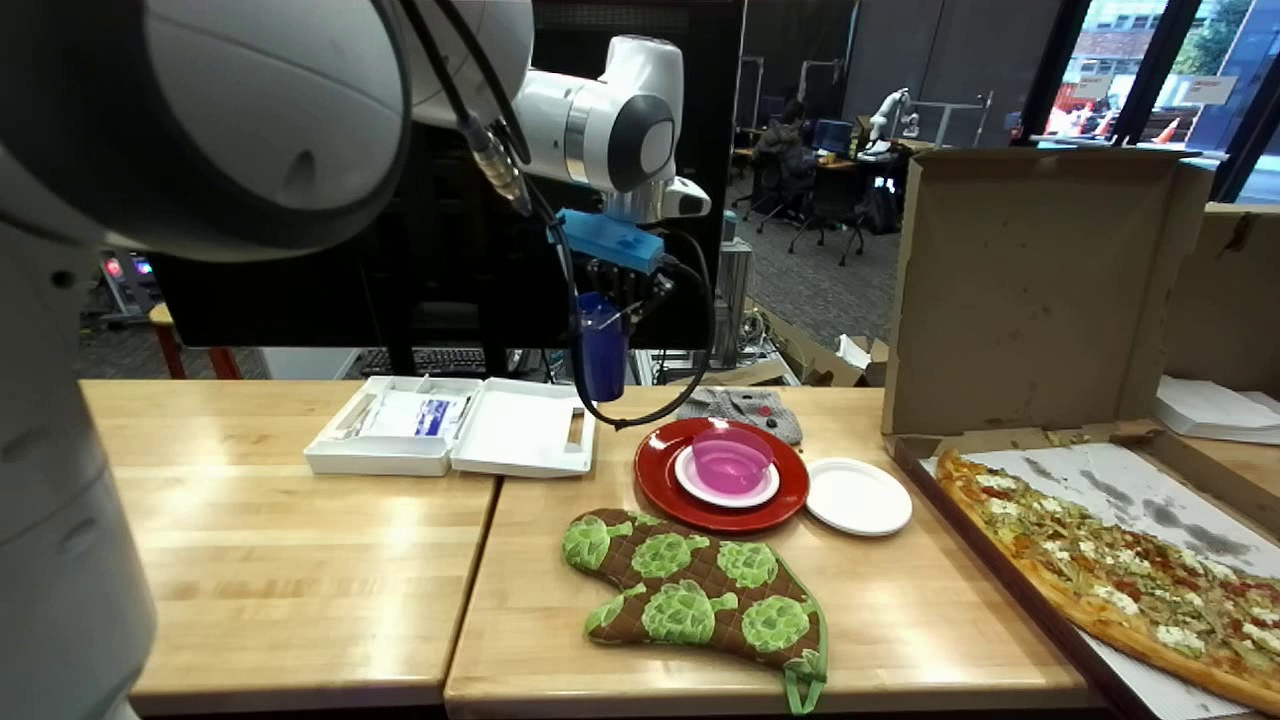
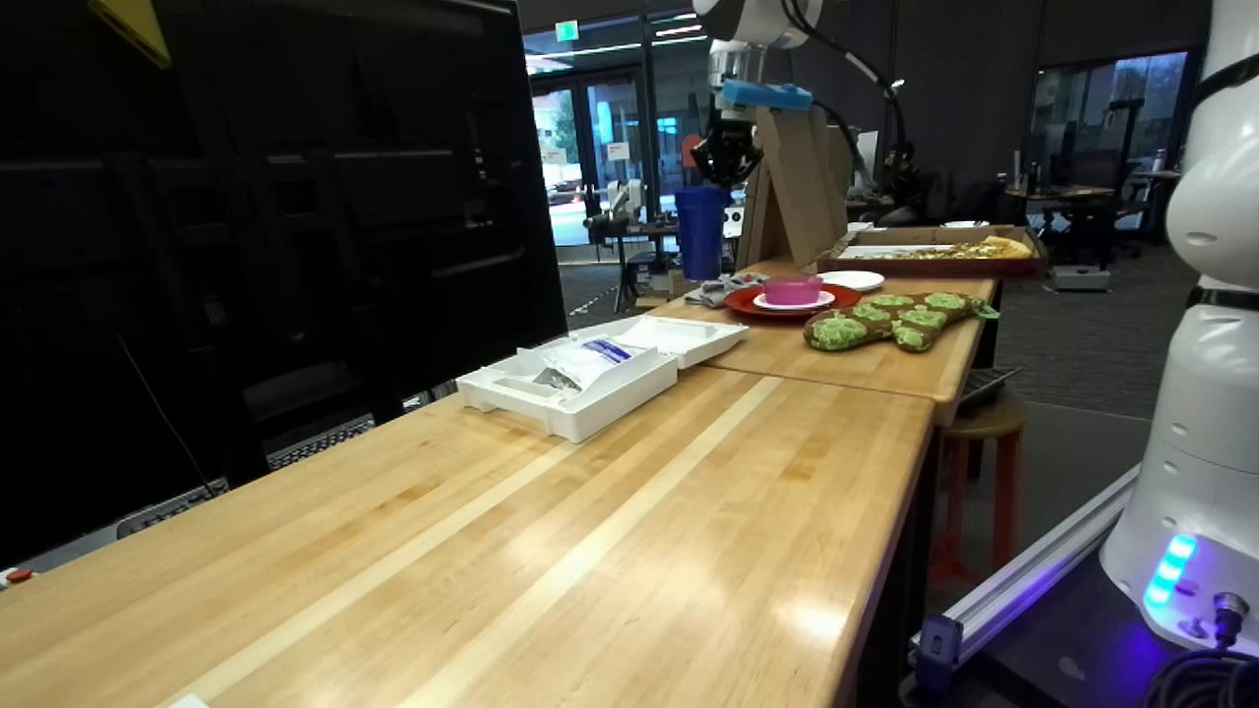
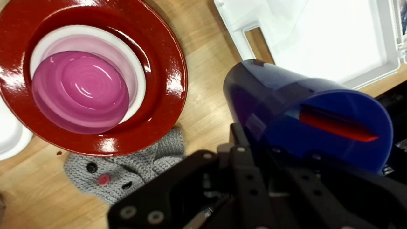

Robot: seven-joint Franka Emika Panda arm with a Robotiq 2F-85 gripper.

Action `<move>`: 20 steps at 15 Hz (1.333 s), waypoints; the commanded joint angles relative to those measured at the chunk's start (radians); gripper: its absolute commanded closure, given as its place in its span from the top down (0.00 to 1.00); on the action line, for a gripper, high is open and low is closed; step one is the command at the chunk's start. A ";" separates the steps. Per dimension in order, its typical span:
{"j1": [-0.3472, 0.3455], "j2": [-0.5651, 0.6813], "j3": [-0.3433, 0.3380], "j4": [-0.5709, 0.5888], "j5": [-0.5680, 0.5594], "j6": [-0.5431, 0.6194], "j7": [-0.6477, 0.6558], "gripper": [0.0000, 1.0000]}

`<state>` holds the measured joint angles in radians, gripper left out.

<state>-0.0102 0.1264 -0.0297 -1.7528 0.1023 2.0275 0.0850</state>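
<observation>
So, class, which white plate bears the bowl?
The stacked white plate, between bowl and red plate; the lone white plate lies bare beside the red one.

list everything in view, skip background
cup: 1, blue, in hand
slim object: 1, red, inside cup
plates: 2, white, one under bowl, one beside platter
bowl: 1, pink, on plate
platter: 1, red, under plate
buttoned knitwear: 1, grey, by platter
oven mitt: 1, brown and green, near platter
open case: 1, white, near platter
packet: 1, white, inside case
pizza: 1, multicoloured, inside pizza box
pizza box: 1, brown, beside plate
tables: 2, tan, underneath
arm: 1, white, overhead
hand: 1, black, gripping cup
</observation>
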 commanded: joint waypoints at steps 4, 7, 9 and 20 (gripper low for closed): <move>-0.002 0.081 0.002 0.112 -0.013 -0.059 0.031 0.02; -0.002 0.118 0.002 0.149 -0.011 -0.078 0.035 0.02; -0.003 0.138 0.001 0.171 -0.009 -0.088 0.038 0.02; -0.019 0.250 -0.003 0.278 -0.001 -0.115 0.038 0.02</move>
<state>-0.0258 0.3422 -0.0341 -1.5270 0.1007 1.9470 0.1090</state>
